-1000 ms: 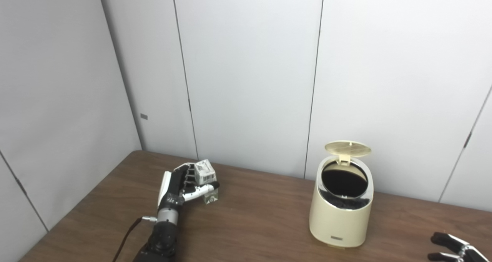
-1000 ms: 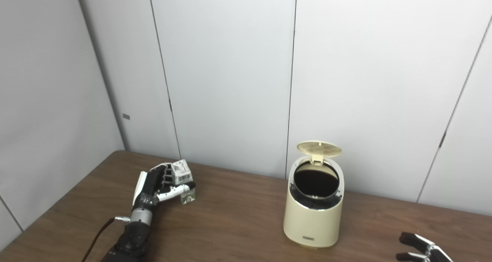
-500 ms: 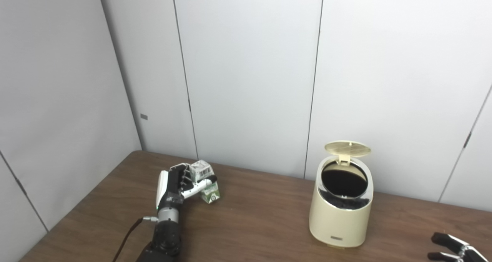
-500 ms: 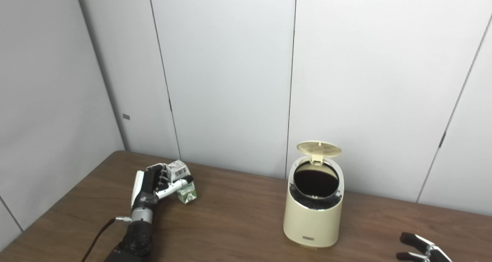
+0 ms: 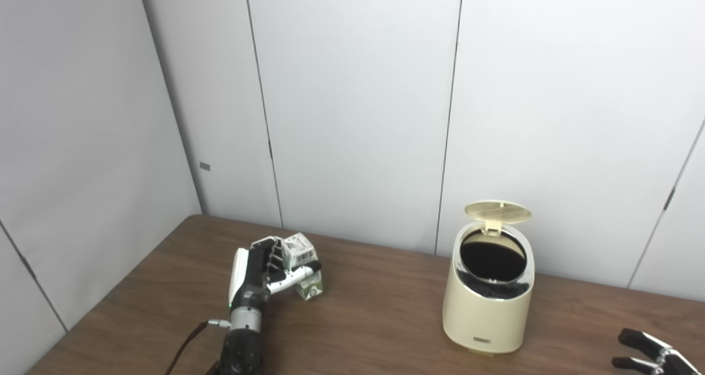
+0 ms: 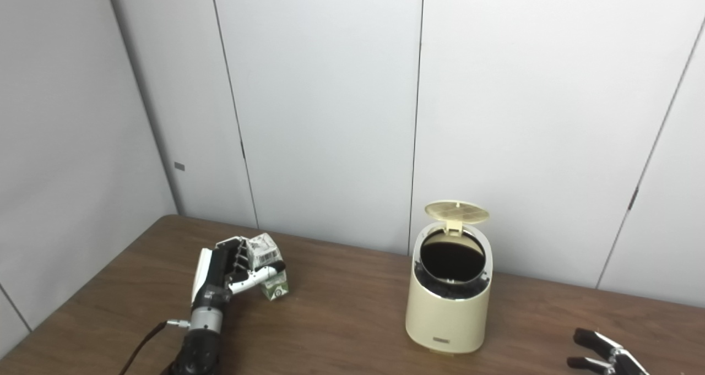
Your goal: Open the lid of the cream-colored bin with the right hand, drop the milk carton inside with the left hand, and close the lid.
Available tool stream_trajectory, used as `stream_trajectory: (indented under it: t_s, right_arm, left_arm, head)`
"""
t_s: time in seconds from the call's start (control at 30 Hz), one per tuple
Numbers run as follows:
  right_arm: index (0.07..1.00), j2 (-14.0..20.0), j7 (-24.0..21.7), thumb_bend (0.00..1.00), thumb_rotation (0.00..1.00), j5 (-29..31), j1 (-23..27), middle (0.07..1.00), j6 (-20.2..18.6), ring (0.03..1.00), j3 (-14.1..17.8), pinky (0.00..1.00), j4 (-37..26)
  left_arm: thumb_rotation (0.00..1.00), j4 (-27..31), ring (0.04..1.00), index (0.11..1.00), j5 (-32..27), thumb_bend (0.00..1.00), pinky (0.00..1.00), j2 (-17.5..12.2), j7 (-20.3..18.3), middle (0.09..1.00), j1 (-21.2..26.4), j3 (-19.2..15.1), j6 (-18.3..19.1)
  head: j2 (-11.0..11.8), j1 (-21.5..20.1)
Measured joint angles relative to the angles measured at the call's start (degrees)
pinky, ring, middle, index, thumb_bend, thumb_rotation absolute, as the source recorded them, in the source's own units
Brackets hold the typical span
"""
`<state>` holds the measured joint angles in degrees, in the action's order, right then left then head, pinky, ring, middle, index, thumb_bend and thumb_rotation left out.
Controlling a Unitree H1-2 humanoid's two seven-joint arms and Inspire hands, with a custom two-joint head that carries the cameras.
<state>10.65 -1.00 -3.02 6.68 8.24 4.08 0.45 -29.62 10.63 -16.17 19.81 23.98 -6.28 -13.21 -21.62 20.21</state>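
Observation:
The cream-colored bin (image 5: 487, 303) stands on the brown table (image 5: 363, 331) right of centre. Its round lid (image 5: 498, 211) is flipped up at the back and the dark inside shows. My left hand (image 5: 259, 270) is shut on the small white and green milk carton (image 5: 303, 265) at the table's left. The carton looks tilted and its base is at or just above the table. My right hand (image 5: 650, 356) shows only at the bottom right corner, fingers apart and empty, well right of the bin.
White wall panels close off the back and the left side of the table. A dark cable (image 5: 184, 344) runs along my left forearm. The table's left edge runs close to my left arm.
My left hand has shifted a little to the right with the carton, after leaning left half a second ago. The bin, its open lid and my right hand have stayed put.

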Motion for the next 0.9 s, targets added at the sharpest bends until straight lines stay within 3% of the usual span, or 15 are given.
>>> stream_trajectory:
  t_s: [0.2,0.37,0.53,0.73,0.9]
  right_arm:
    - [0.761,-0.4,0.0,1.0,0.43,-0.5,0.1,0.792,-1.2,0.661,-0.2,0.46,-0.5]
    - [0.779,-0.6,0.6,0.97,0.39,-1.7,0.0,0.812,-2.0,0.68,-0.2,0.48,-2.1]
    - [0.82,-1.8,0.7,0.88,0.28,-2.0,0.0,0.852,-3.8,0.737,-0.5,0.56,-3.4]
    - [0.831,-2.4,0.8,0.85,0.26,-2.6,0.0,0.86,-5.4,0.748,-0.7,0.58,-4.8]
    - [0.919,-2.6,0.8,0.71,0.05,-2.8,-0.2,0.924,-5.7,0.855,-1.3,0.76,-7.2]
  left_arm:
    - [0.0,13.7,0.374,0.5,0.2,0.52,0.3,2.4,-2.3,0.447,-1.0,0.1,7.1]
    - [0.0,21.8,0.371,0.499,-0.1,0.52,0.31,3.9,-5.4,0.448,-0.9,0.7,9.9]
    - [0.0,28.5,0.38,0.496,-0.3,0.53,0.33,6.2,-8.0,0.452,-1.0,1.8,12.2]
    - [0.0,31.1,0.382,0.497,0.6,0.53,0.33,7.6,-10.0,0.451,-1.0,3.3,14.4]
    - [0.0,33.0,0.4,0.487,0.3,0.53,0.34,9.6,-11.6,0.472,-0.9,5.5,14.4]
  head:
    - [0.2,-0.9]
    - [0.0,-2.5]
    - [0.1,-3.8]
    - [0.1,-3.8]
    - [-0.5,-7.6]
